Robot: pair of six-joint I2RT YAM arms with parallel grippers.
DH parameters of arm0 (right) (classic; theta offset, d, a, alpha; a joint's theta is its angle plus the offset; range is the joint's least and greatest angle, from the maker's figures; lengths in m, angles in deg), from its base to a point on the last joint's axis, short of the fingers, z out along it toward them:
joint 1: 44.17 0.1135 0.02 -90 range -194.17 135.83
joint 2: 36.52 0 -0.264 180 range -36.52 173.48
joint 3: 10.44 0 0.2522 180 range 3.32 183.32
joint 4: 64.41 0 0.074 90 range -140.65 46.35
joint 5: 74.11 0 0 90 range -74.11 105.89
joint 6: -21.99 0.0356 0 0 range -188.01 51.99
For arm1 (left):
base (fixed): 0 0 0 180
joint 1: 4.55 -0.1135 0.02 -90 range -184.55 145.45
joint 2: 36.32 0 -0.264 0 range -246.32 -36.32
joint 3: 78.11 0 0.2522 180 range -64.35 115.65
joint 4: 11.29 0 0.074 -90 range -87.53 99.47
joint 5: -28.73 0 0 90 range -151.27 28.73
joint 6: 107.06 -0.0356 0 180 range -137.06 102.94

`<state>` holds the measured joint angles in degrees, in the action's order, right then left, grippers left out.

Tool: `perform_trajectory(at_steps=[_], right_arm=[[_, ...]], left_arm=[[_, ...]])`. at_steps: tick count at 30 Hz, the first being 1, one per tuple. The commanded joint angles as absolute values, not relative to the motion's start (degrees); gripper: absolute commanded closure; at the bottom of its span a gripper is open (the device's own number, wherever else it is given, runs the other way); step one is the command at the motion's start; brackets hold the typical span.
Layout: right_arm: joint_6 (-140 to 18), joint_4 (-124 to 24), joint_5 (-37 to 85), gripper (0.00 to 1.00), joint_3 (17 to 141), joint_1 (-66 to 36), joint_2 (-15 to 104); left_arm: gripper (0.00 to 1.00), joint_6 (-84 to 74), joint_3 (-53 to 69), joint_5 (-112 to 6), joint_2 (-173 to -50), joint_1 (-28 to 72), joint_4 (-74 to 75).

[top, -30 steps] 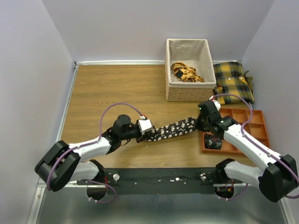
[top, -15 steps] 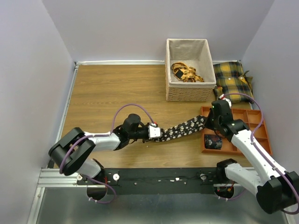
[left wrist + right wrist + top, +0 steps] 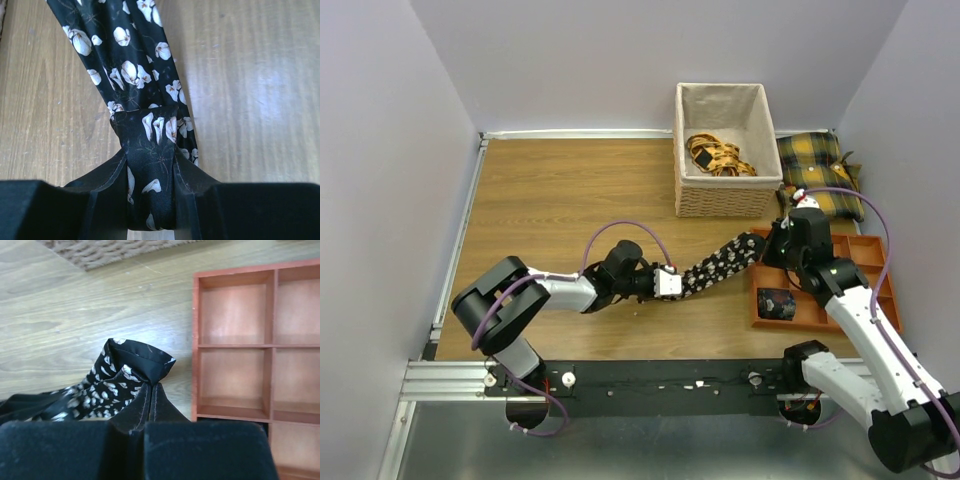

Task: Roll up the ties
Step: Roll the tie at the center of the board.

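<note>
Tie (image 3: pixel 720 267) held by left hand (image 3: pixel 150 172), pinched by right hand (image 3: pixel 150 396), coiled tie (image 3: pixel 777 303) only overhead

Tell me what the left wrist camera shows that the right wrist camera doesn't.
Left wrist only: the left tool gripping the tie at a bunched fold. Right wrist only: the right tool pinched shut on the tie's end, the orange divided tray and a wicker basket's edge. Both: the black floral tie over the wooden table.

Black floral tie (image 3: pixel 720 268) stretched diagonally, pinched at both ends, second tie (image 3: pixel 777 303) apparently coiled
</note>
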<state>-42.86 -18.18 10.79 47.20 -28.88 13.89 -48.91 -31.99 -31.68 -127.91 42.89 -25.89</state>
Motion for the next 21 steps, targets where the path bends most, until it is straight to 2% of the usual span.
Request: perform_trajectory(at_steps=[1,7,11,15,21], right_arm=[[-42.6,-20.6,7.3,0.99,47.6,-29.9,13.5],[-44.9,-19.3,6.4,0.99,48.7,-31.5,15.6],[-44.4,-19.8,11.1,0.99,45.2,-40.5,15.0],[-47.9,-17.5,10.1,0.99,48.0,-45.4,13.2],[-46.4,-21.6,20.6,0.99,43.8,-45.1,15.0]], left_arm=[[1.0,-47.2,-29.8,-40.8,-131.0,43.9,-15.9],[1.0,-45.3,-34.3,-42.2,-128.3,44.2,-21.2],[1.0,-44.9,-35.0,-41.4,-127.5,44.3,-21.2],[1.0,-43.0,-33.9,-44.3,-129.4,44.7,-20.9],[1.0,-43.7,-28.3,-47.4,-130.6,46.3,-16.4]])
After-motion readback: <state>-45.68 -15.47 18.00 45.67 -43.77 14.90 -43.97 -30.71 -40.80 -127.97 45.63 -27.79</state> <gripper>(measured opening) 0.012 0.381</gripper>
